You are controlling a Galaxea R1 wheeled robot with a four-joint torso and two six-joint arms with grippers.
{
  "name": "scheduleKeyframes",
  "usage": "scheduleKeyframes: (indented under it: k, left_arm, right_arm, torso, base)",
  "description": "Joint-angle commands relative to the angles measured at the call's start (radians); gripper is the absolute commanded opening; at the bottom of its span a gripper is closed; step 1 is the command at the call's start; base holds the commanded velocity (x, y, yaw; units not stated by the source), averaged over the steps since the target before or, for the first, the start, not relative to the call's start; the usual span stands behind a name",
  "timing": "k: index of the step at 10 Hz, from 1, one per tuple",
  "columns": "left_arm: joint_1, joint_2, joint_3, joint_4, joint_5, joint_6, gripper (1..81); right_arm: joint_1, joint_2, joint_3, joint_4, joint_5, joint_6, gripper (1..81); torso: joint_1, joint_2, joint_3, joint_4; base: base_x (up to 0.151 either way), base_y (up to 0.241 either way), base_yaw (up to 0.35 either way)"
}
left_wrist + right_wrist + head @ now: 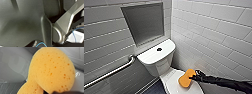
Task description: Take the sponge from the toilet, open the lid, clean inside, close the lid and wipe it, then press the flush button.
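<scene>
here | right arm came in low from the right, stretched almost straight | right gripper jaws clamped on sponge | sponge over shut lid, toilet

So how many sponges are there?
1. The sponge is in the right gripper, just over the lid. More could be hiding lower down, past the picture's edge.

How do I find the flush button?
Find the white toilet below the grey wall niche. On its flat tank cover sits the flush button: a small dark circle in the middle, the only dark spot on the white.
</scene>
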Motion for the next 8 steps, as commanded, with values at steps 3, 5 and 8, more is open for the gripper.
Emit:
scheduleKeyframes:
  k: [3,5,8]
  left_arm:
    - [0.008,-0.008,0.006,-0.010,0.115,0.002,81.1]
    - [0.011,-0.008,0.006,-0.012,0.113,0.002,81.1]
    - [0.014,-0.008,0.006,-0.012,0.113,0.002,81.1]
  right_arm:
    - [0.159,0.061,-0.075,0.020,0.013,0.099,1.0]
    - [0.171,0.149,-0.197,0.020,0.013,0.134,1.0]
    - [0.168,0.236,-0.389,0.020,0.015,0.267,1.0]
  torso:
    - [0.009,-0.012,-0.053,0.000]
    - [0.011,-0.013,-0.070,0.000]
    - [0.011,-0.013,-0.071,0.000]
  base:
    - [0.000,0.000,0.000]
    - [0.000,0.000,0.000]
    - [0.000,0.000,0.000]
